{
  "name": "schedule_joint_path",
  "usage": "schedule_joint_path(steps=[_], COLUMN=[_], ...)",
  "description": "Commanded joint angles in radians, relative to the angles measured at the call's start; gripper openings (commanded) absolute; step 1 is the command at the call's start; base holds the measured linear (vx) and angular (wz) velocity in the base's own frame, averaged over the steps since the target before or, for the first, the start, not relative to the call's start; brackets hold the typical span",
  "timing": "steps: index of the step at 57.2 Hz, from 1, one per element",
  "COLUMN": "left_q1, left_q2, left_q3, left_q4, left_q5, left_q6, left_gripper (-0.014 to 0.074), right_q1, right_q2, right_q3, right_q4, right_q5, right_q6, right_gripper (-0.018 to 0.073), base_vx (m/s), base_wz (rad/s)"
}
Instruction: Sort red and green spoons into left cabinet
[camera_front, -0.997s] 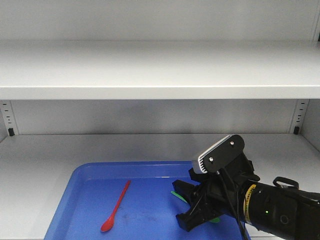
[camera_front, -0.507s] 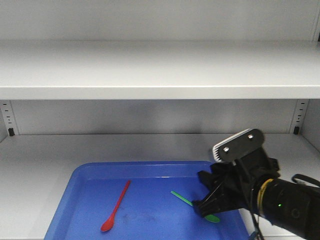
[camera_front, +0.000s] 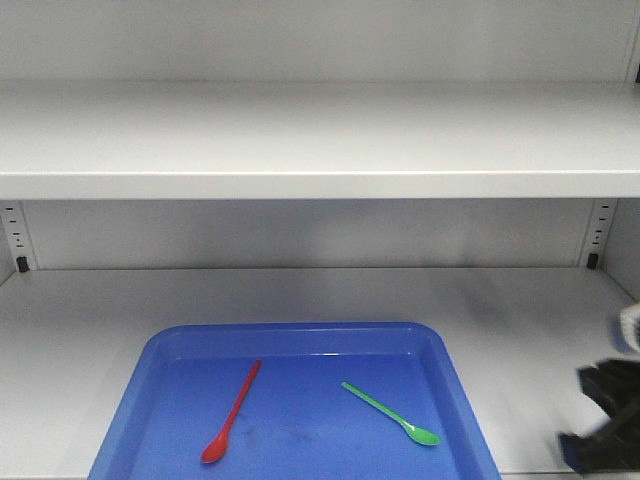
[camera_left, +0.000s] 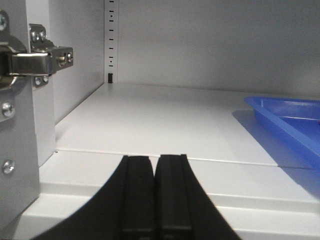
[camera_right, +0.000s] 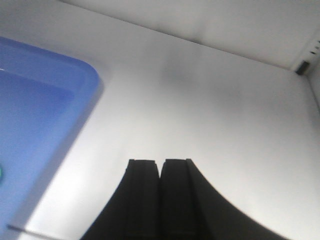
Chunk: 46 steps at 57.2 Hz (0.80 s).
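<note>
Both spoons lie in a blue tray (camera_front: 300, 329) on the lower shelf of the grey-white left cabinet (camera_front: 300, 140). The red spoon (camera_front: 232, 413) is left of centre with its bowl towards the front. The green spoon (camera_front: 390, 412) lies right of centre, angled, bowl to the front right. My right gripper (camera_right: 160, 161) is shut and empty over bare shelf just right of the tray (camera_right: 35, 100); its arm (camera_front: 605, 430) shows blurred at the lower right edge. Near the shelf's front left, my left gripper (camera_left: 155, 157) is shut on nothing, well left of the tray (camera_left: 290, 112).
A metal door hinge (camera_left: 35, 57) sticks out from the cabinet's left side wall, close to my left gripper. Slotted uprights (camera_front: 14, 240) stand at the back corners. An upper shelf (camera_front: 320, 185) spans overhead.
My right arm has pulled back to the right, out of the tray towards the frame edge. The green spoon it covered now lies in full view. The red spoon has not moved.
</note>
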Motion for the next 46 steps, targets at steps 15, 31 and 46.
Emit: schedule_joint_path(steps=[15, 31, 46], left_q1=[0.003, 0.003, 0.003], left_q2=[-0.021, -0.021, -0.021], left_q3=[-0.002, -0.002, -0.002], left_q4=[-0.009, -0.009, -0.009], left_q5=[-0.085, -0.085, -0.084], left_q6=[0.000, 0.000, 0.000], left_gripper=[-0.0006, -0.0006, -0.0006], right_q1=[-0.252, -0.224, -0.184], right_q2=[-0.423, -0.765, -0.993], right_q3=[0.367, 0.615, 0.715], right_q4=[0.214, 0.212, 0.307], right_q5=[-0.367, -0.365, -0.205], right_q6=[-0.116, -0.133, -0.199], right_gripper=[-0.0009, -0.0009, -0.0009], base_vx=[0.00, 0.00, 0.00], base_wz=[0.00, 0.00, 0.00])
